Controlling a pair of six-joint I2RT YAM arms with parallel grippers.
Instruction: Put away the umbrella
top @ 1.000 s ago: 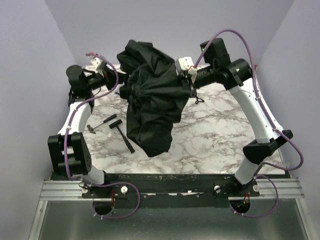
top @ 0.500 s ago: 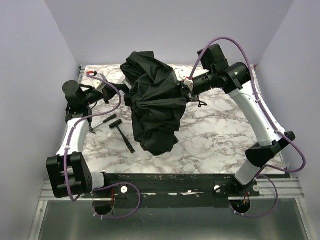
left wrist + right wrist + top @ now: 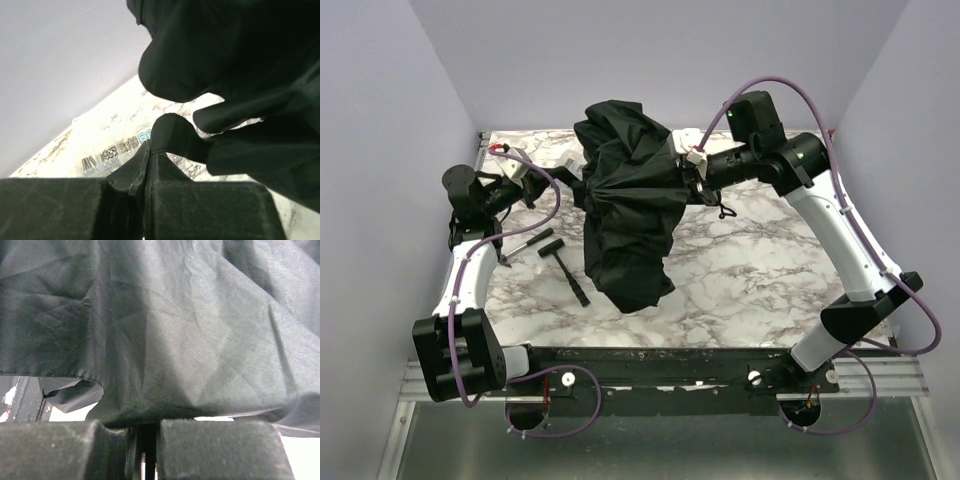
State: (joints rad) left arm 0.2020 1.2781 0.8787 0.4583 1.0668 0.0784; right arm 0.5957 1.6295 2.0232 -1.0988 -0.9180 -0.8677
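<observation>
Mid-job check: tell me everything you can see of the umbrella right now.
The umbrella shows as a dark, matt fabric canopy, collapsed but loose and crumpled, not wrapped. It hangs between the two arms over the marble table, its long lower folds drooping toward the near edge. The left gripper is shut on a fold at one side. The right gripper clamps the other side, where a small black loop dangles. Its shaft and handle are hidden.

Top external: fixed high behind the near edge of the surface point(image 3: 750, 270), facing down and forward over all of it. Wrist views: very close, low over the left gripper point(image 3: 148, 162) and right gripper point(image 3: 145, 437), facing the umbrella point(image 3: 625, 210), shared with the top view.
</observation>
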